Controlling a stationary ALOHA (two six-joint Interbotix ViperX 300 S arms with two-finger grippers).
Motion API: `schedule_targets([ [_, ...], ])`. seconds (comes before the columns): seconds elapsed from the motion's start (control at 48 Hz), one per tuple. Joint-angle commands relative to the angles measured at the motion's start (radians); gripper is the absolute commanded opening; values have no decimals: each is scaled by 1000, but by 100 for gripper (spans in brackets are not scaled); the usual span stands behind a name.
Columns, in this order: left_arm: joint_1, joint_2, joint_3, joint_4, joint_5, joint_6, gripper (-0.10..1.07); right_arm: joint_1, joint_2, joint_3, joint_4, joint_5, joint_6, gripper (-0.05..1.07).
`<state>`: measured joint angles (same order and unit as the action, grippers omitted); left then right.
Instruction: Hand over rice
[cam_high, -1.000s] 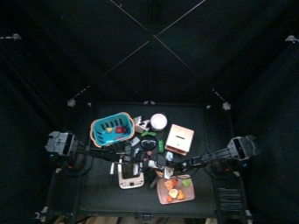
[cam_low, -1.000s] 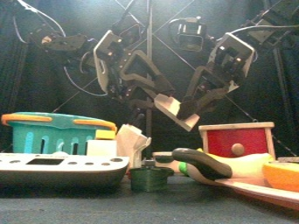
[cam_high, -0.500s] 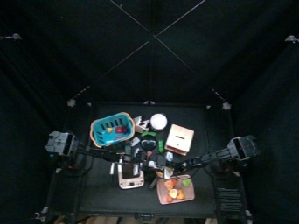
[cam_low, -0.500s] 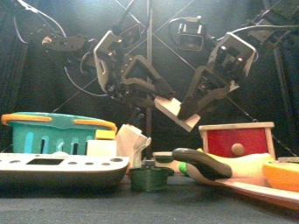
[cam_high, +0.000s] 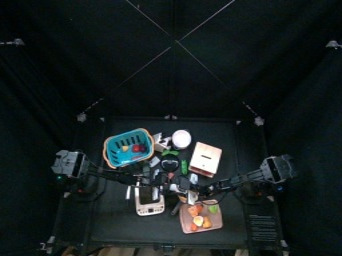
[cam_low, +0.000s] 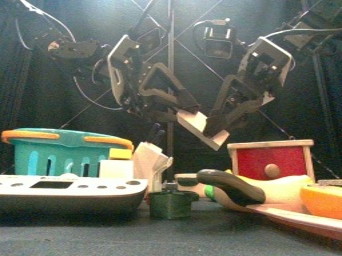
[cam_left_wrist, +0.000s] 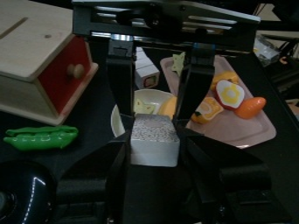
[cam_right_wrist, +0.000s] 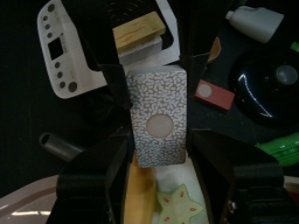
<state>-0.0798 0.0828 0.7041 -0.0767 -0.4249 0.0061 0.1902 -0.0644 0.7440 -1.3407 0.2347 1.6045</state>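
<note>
The rice (cam_low: 201, 127) is a grey speckled packet hanging high above the table's middle, between the two arms. In the left wrist view, the rice (cam_left_wrist: 153, 143) sits between my left gripper's (cam_left_wrist: 152, 131) jaws, which press on its sides. In the right wrist view, the rice (cam_right_wrist: 158, 122) lies lengthwise between my right gripper's (cam_right_wrist: 158, 98) jaws. These jaws stand wide, with a thin gap on each side of the packet. In the front view, the left gripper (cam_low: 171, 112) and right gripper (cam_low: 225, 112) meet at the packet from opposite sides.
Below stand a teal basket (cam_low: 54, 150), a white keypad device (cam_low: 67, 190), a small dark cup (cam_low: 170, 204), a green pea pod (cam_low: 234, 185), a red-fronted wooden box (cam_low: 271, 160) and an orange (cam_low: 325, 198) on a plate. From above, these crowd the table (cam_high: 100, 215).
</note>
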Motion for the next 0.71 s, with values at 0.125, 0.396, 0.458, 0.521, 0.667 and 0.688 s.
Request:
schedule_targets([
  [0.125,3,-6,-17,-2,-8,0,67,-5,-18,-18,0,2,3,97],
  [0.396,3,-6,-18,-2,-5,0,67,-2,-18,-14,-2,2,2,102],
  [0.458,3,-6,-18,-3,-6,0,67,-3,-18,-14,0,2,2,102],
  [0.521,3,-6,-18,-3,-6,0,67,-3,-18,-14,0,2,2,102],
  [0.667,3,-9,-17,-3,-6,0,67,-2,-20,-14,0,2,0,102],
  [0.688,3,-11,-15,-3,-6,0,67,-2,-21,-14,0,2,0,102],
])
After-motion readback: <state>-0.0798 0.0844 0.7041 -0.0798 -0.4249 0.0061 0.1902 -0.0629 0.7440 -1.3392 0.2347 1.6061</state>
